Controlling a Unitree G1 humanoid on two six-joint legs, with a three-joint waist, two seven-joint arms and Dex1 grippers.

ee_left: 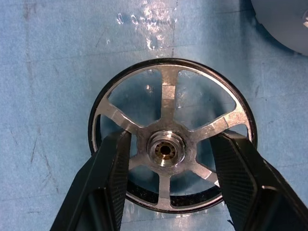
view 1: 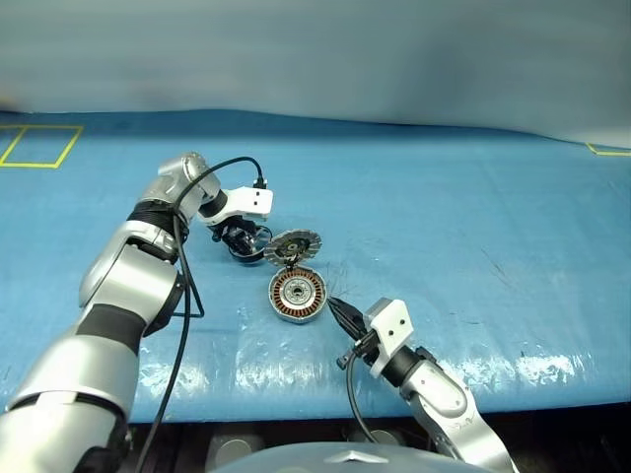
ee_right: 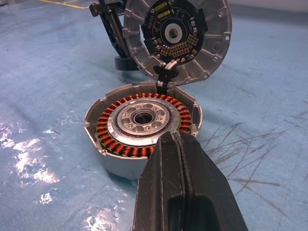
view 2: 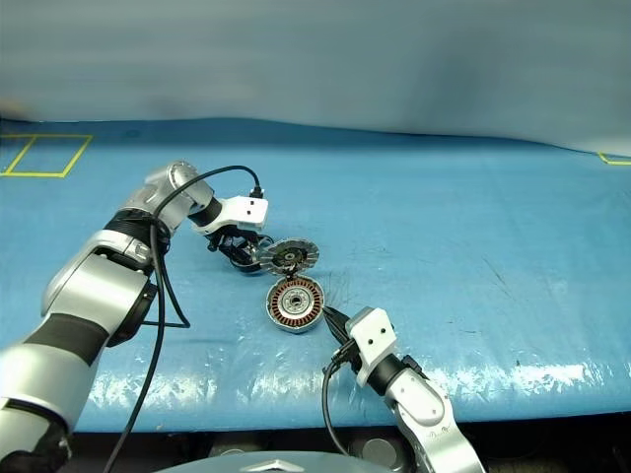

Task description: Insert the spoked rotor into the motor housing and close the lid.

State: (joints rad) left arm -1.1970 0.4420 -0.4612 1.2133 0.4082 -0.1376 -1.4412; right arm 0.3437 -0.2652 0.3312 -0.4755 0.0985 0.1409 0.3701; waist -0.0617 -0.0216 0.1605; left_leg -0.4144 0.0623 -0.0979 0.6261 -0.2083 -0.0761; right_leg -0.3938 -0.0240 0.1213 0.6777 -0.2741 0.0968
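The blue table (view 1: pixel 473 197) is slick and scratched, so parts could skate on it. The motor housing (ee_right: pixel 144 126) sits open near the front edge, copper windings exposed; solid metal, probably hefty, best steadied by its outer wall. The lid (ee_right: pixel 177 39) stands tipped up on its hinge behind it, circuit face showing, so the rim should be pushed, not the board. The spoked rotor (ee_left: pixel 171 135) lies flat just left of the lid; it looks stiff and light. The left gripper (ee_left: pixel 171 159) is half spread, fingers reaching in between the spokes, either side of the hub. The right gripper (ee_right: pixel 180 183) is pinched closed, empty, just right of the housing.
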